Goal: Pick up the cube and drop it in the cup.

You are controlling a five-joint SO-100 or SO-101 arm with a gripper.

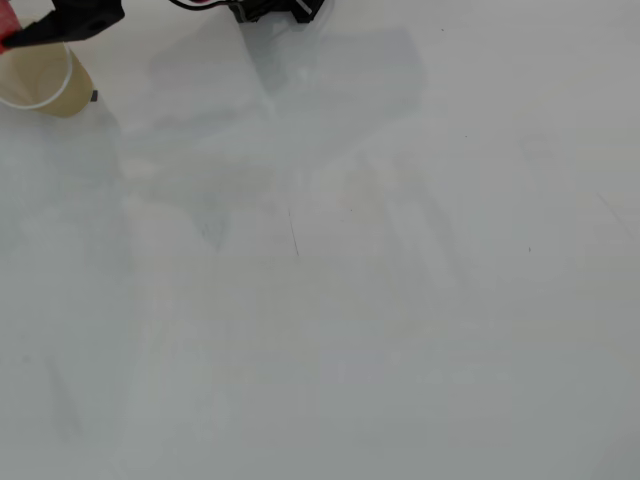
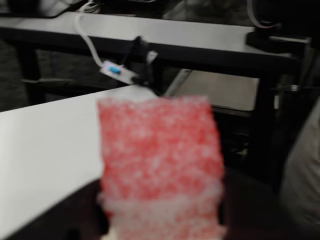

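My pincer is mostly cut off at the overhead view's top-left corner, so I only see a black tip clamped on one cube, a red sliver there. In the wrist view the cube fills the middle, blurred, spongy and white-speckled, its lower edge out of frame. It hangs over the rim of the one tan paper cup, itself cropped, on the white worktop.
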